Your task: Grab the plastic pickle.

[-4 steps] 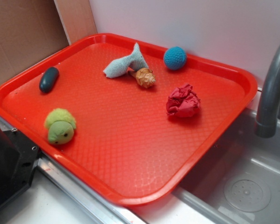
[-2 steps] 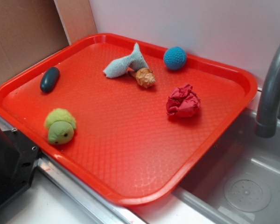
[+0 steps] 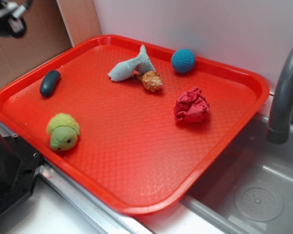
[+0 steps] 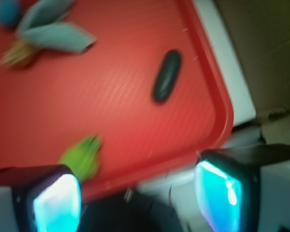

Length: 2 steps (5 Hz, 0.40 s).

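Note:
The plastic pickle [image 3: 50, 83] is a small glossy dark capsule lying on the red tray [image 3: 136, 146] near its far left rim; the wrist view shows the pickle [image 4: 166, 76] lying lengthwise close to the tray's edge. My gripper [image 3: 9, 19] is only partly in the exterior view at the top left corner, high above and left of the pickle. In the blurred wrist view the gripper [image 4: 137, 200] is open, its two cyan-lit fingers wide apart with nothing between them, hovering over the tray's rim.
On the tray lie a green plush turtle [image 3: 63, 131], a grey-blue plush fish [image 3: 131, 66], a tan shell [image 3: 152, 80], a blue knit ball [image 3: 183, 60] and crumpled red cloth [image 3: 191, 106]. A sink and faucet [image 3: 284, 92] are at right. A black box [image 3: 7, 170] sits lower left.
My gripper has come into the exterior view at the top left corner. The pickle has shifted very slightly left; the other objects have not moved.

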Motion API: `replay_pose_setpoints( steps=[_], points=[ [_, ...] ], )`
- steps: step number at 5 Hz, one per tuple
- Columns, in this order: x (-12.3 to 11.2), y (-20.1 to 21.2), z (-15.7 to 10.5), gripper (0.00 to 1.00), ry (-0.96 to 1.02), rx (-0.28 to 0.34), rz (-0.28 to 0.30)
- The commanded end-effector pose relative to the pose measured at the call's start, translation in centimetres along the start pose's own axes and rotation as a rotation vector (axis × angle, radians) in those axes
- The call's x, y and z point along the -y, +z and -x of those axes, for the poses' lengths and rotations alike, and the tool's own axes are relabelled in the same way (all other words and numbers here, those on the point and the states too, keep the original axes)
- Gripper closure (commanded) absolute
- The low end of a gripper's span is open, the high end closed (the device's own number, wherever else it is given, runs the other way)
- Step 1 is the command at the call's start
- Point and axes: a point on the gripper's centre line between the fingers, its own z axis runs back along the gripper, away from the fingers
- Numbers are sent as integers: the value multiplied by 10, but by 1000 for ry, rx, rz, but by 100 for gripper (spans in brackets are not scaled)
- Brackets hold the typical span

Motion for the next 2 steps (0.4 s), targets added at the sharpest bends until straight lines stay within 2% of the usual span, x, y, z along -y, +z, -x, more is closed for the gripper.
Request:
replay_pose_setpoints(
  steps=[1, 2],
  points=[
    [-41, -57, -33, 0, 187, 74, -116],
    [-40, -76, -47, 0, 212, 115, -100]
  ],
)
